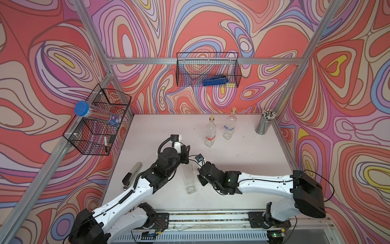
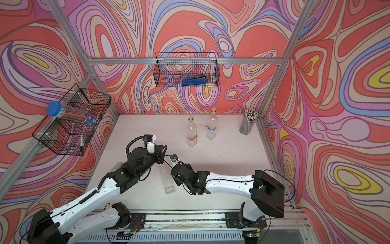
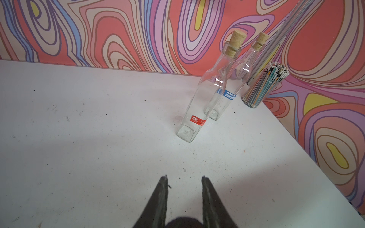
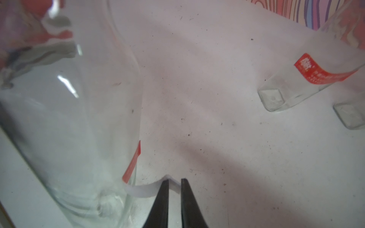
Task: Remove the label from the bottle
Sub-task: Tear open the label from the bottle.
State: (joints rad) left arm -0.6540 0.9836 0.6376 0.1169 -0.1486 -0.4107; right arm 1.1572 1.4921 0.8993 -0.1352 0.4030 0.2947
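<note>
Right pincer [image 4: 174, 180] a little open, peeled label [image 4: 142, 190] end between its tips, touching one finger [image 4: 163, 197], left pincer [image 3: 184, 178] clamped on tilted bottle [image 1: 189, 179] top.

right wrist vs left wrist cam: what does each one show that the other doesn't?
Right wrist only: the near bottle close up, its peeling red label partly off the glass, and the loose white end at the right gripper, whose jaws stand slightly apart.
Left wrist only: the cork stoppers, the blue label, the cup of pencils, and the left gripper.
Both: the white table and the red-labelled standing bottle.
</note>
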